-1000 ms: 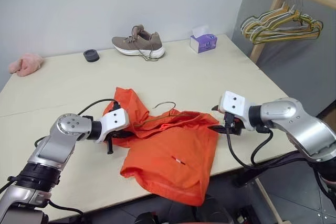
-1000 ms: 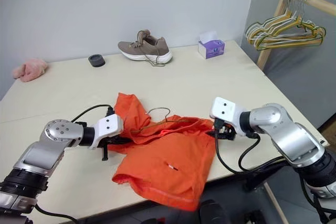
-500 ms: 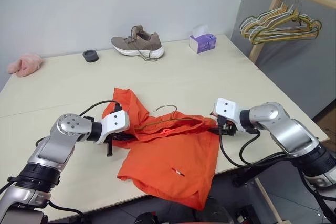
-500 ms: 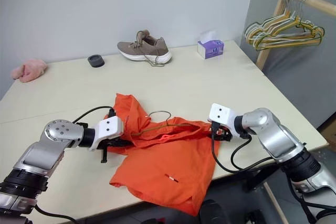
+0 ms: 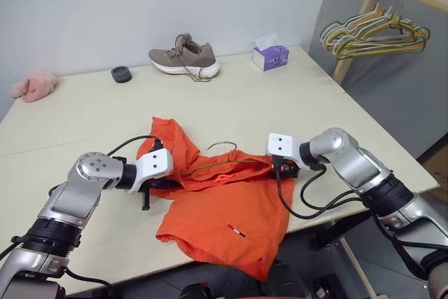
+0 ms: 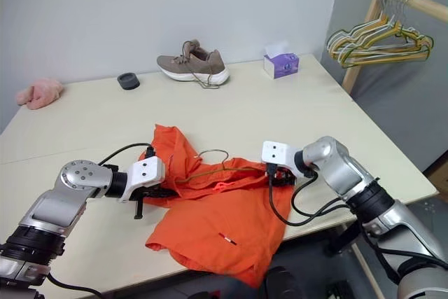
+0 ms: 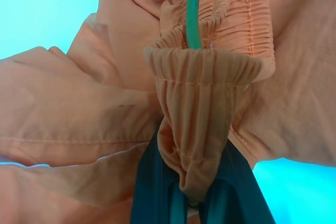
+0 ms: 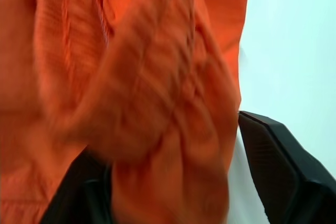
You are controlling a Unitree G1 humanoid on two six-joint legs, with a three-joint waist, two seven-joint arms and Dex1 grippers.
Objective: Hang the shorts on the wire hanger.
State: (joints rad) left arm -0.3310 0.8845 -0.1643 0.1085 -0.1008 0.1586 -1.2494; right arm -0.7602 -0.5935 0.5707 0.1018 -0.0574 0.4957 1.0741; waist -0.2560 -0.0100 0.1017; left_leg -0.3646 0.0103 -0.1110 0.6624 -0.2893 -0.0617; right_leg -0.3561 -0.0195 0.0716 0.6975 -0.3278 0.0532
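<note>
The orange shorts (image 5: 224,204) lie crumpled at the table's front edge, and one leg hangs over it. The wire hanger (image 5: 222,147) rests on them; its hook sticks out behind the waistband and its wire (image 7: 193,9) runs into the gathered elastic. My left gripper (image 5: 162,183) is shut on the left end of the waistband, and a bunched fold (image 7: 191,145) sits pinched between its fingers. My right gripper (image 5: 281,167) is at the waistband's right end. It is open, with its fingers (image 8: 278,166) standing on either side of a blurred bunch of orange fabric (image 8: 157,103).
A brown shoe (image 5: 183,57), a black round object (image 5: 121,73) and a purple tissue box (image 5: 271,56) stand along the back of the table (image 5: 294,103). A pink fluffy cloth (image 5: 31,85) lies at the far left. Coloured hangers (image 5: 371,33) hang on a wooden rack to the right.
My right gripper has moved left and down to the right end of the waistband, which now lies between its fingers. The left gripper has kept its hold and place.
</note>
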